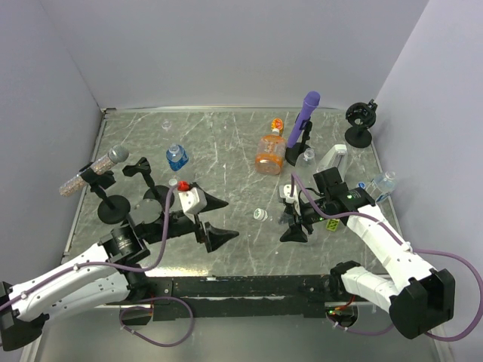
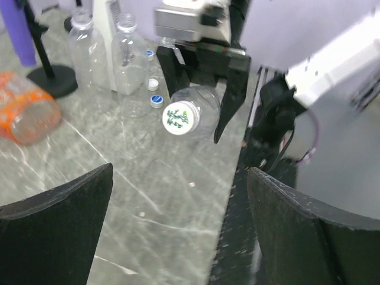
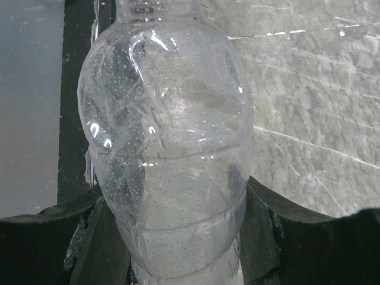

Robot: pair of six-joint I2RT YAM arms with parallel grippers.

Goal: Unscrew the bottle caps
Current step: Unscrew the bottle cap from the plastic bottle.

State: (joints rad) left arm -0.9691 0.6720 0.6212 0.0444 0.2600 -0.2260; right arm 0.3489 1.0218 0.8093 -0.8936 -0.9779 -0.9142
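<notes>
My right gripper (image 1: pixel 291 214) is shut on a plain clear bottle (image 3: pixel 171 148) and holds it lying sideways above the table. Its white cap (image 2: pixel 179 118) with green print points at my left gripper (image 1: pixel 230 219). In the top view the cap (image 1: pixel 259 214) sits a short gap to the right of the left fingertips. My left gripper (image 2: pixel 178 178) is open and empty. The right fingers (image 3: pixel 264 237) clamp the bottle's lower body, and its cap is cut off in the right wrist view. Three loose caps (image 2: pixel 156 101) lie on the table.
An orange squarish bottle (image 1: pixel 269 153), a blue-label bottle (image 1: pixel 176 157), two upright clear bottles (image 2: pixel 86 41) and another bottle (image 1: pixel 381 185) stand around. A purple microphone-like stick (image 1: pixel 305 113) on a stand is at the back, a grey one (image 1: pixel 90 170) at the left.
</notes>
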